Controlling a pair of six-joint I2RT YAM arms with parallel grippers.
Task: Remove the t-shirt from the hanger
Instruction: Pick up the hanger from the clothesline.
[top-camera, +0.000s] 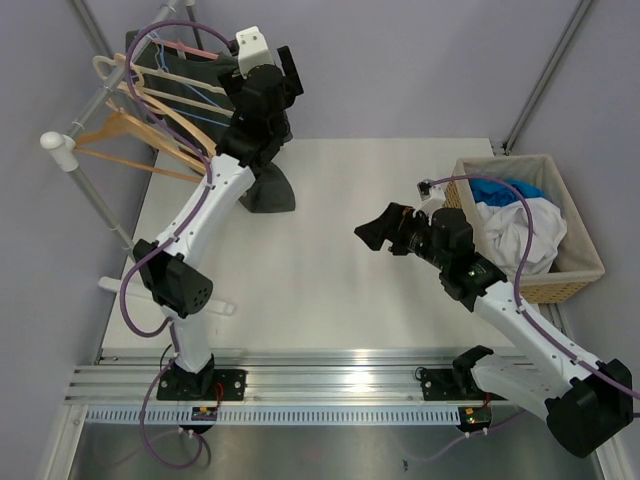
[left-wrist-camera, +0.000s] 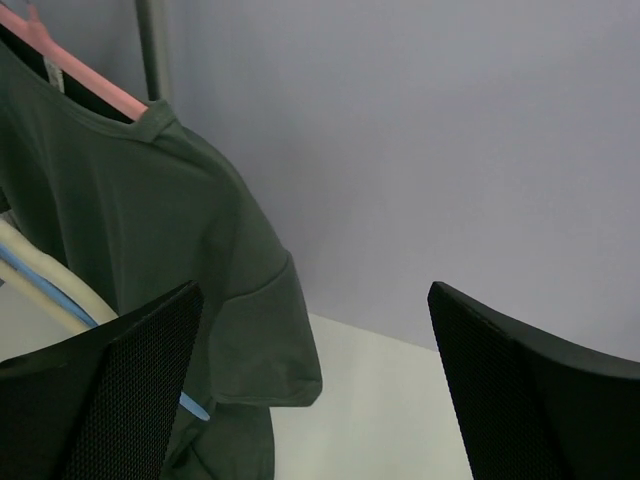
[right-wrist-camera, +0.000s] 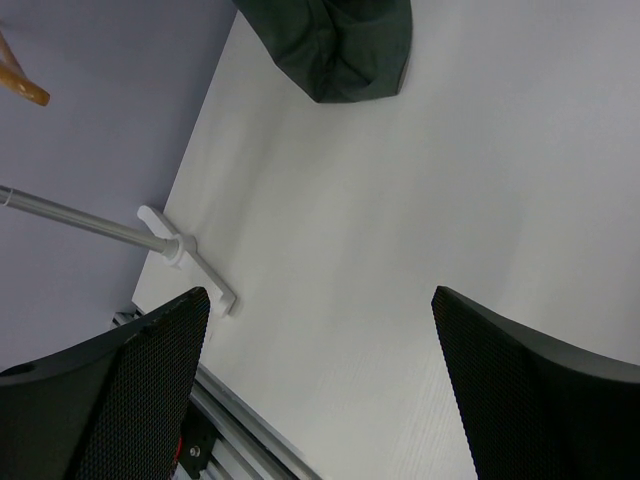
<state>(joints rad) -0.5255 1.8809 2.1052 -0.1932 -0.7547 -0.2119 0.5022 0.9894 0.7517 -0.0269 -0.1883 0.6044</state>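
Viewing from the top camera, the t-shirt (top-camera: 272, 188) hangs at the far left of the bench (top-camera: 330, 290), on the pink hanger (top-camera: 180, 47) at the far end of the rail (top-camera: 90, 105). The left arm hides most of the garment; only its lower end, resting on the bench, is plain. The left fingers (top-camera: 288, 68) sit high beside the shirt, and their gap is hard to read here. The right fingers (top-camera: 377, 232) hover over mid-bench, near the basket (top-camera: 580, 250).

Left wrist camera: both fingers stand wide apart with nothing between them. The dark green shirt fills the left side, collar on the hanger; its lower part is cut off. Whether the near finger touches the fabric cannot be told.

Right wrist camera: the fingers are spread fully and hold nothing, with the bench below them. The shirt's lower end shows at the top edge, cropped.
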